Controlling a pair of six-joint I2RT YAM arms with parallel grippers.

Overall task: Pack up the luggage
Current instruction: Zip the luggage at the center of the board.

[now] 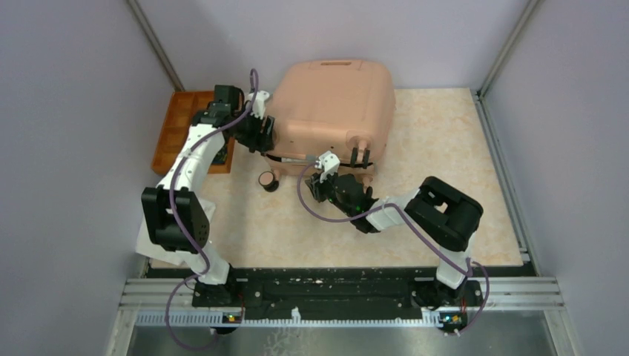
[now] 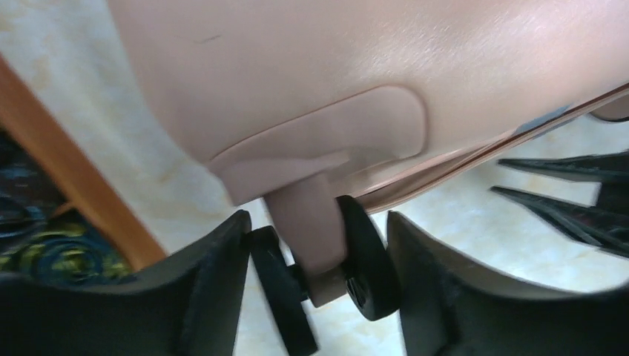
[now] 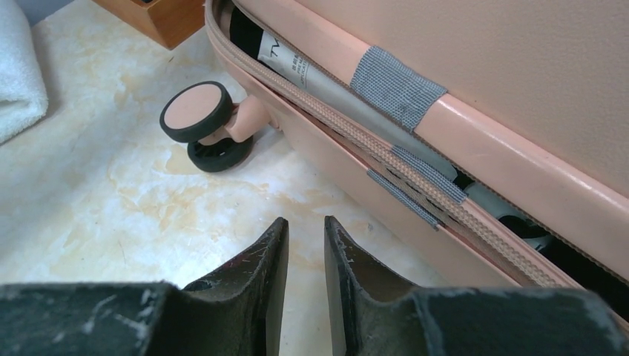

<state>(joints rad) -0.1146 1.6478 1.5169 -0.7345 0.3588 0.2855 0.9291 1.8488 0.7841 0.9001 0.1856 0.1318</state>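
The peach-pink luggage [image 1: 334, 100] lies flat at the back of the table with its two shells almost together. My left gripper [image 1: 263, 138] is at its near left corner. In the left wrist view my left gripper [image 2: 317, 222] is closing on a black-and-pink wheel [image 2: 326, 252] of the upper shell [image 2: 356, 67]. My right gripper [image 1: 317, 185] hovers low over the table beside the near edge. In the right wrist view my right gripper [image 3: 305, 226] holds nothing and shows only a thin slit. Beside it runs the zipper seam [image 3: 415, 167], slightly ajar.
A lower wheel [image 1: 268, 180] rests on the table [image 1: 445, 163], also seen as the wheel [image 3: 204, 119]. An orange compartmented tray [image 1: 178, 130] sits at the left against the wall. A grey packet [image 3: 297, 70] shows inside the seam gap. Walls enclose three sides.
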